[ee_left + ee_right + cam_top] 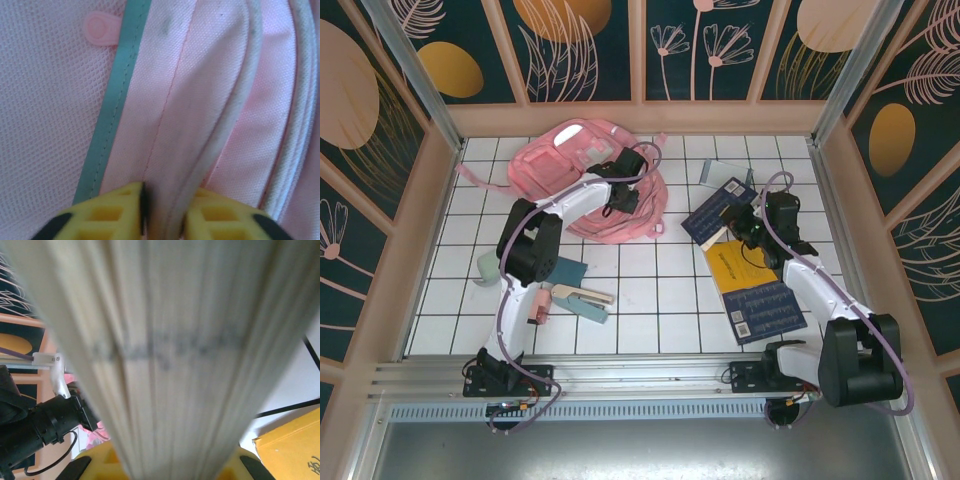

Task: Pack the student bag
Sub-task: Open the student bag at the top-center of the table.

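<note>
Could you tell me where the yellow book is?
In the top view, the yellow book lies on the table's right side, between the far dark blue book and the near dark blue book.

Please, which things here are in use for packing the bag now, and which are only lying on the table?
In use: student bag, pinched by the left gripper; dark blue book, held in the right gripper.
Only lying there: yellow book; second blue book; teal notebook.
</note>
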Controlling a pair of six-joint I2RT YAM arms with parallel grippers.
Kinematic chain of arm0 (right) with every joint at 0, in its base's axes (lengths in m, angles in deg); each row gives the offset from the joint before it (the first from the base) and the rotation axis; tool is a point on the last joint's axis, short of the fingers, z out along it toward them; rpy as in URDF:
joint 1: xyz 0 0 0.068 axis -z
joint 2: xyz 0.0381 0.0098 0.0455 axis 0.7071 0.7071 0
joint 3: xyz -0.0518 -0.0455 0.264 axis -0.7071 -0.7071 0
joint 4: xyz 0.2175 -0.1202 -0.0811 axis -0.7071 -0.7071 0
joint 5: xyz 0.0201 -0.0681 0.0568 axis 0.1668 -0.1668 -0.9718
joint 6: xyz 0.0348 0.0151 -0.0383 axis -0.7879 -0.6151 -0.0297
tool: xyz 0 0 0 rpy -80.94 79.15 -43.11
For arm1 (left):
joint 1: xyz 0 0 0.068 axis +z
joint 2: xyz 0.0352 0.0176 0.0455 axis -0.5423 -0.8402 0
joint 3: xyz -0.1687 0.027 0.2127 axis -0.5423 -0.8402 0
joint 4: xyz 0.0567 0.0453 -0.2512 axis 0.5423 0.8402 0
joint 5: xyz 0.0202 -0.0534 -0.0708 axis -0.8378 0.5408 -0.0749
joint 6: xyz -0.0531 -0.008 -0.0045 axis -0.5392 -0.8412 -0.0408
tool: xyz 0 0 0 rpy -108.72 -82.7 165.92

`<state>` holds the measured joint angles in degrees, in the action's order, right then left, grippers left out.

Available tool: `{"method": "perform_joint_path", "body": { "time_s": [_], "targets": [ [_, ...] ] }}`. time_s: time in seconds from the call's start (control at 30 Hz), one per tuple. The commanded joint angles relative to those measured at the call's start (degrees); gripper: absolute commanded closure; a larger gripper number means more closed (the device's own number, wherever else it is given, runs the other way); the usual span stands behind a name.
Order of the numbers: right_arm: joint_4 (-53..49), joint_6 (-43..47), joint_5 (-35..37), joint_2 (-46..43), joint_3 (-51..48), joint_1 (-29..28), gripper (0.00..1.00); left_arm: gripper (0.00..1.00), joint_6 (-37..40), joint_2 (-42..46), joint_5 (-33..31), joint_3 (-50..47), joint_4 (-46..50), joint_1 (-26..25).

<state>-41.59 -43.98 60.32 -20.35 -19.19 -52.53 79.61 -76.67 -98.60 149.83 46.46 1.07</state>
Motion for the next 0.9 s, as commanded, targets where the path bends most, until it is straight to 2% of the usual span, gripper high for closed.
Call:
{"method": "perform_joint_path", "body": {
  "time_s": [0.0, 0.07, 0.2, 0.37, 0.47, 0.53, 0.73, 0.87],
  "targets": [
    [3.62, 0.15, -1.96, 0.24, 0.03, 0.31, 1.0, 0.89, 0.17, -3.58, 1.09, -2.66, -1.85, 1.1],
    [3.13, 0.47, -2.02, 0.06, 0.36, 0.32, 1.0, 1.0, 0.05, -1.67, 3.44, -4.47, -4.49, 1.1],
    [2.37, 0.94, -2.04, -1.06, 1.08, 0.32, 1.0, 1.0, 0.11, 1.89, 5.22, -3.29, -6.27, 1.27],
    [0.17, 1.72, -0.94, -2.55, 2.65, 0.32, 1.0, 1.0, 1.27, 5.17, 4.5, 4.01, -3.65, 1.36],
    [-5.47, 2.51, 2.49, -2.07, 5.73, 0.28, 1.0, 1.0, 0.92, 7.05, 6.48, 9.28, -1.38, 1.42],
    [-6.09, 3.27, 2.26, -2.44, 6.26, 0.39, 1.0, 1.0, 0.63, 7.39, 8.57, 13.58, 0.87, 1.45],
    [-1.47, 2.41, -8.29, -0.63, 7.58, 0.44, 1.0, 1.0, -0.83, 9.18, 16.8, 23.86, 5.27, 1.71],
    [6.14, -0.78, -15.47, 1.68, 8.05, 0.15, 1.0, 1.0, -1.45, 12.87, 27.36, 24.1, 2.6, 2.63]
  ]
}}
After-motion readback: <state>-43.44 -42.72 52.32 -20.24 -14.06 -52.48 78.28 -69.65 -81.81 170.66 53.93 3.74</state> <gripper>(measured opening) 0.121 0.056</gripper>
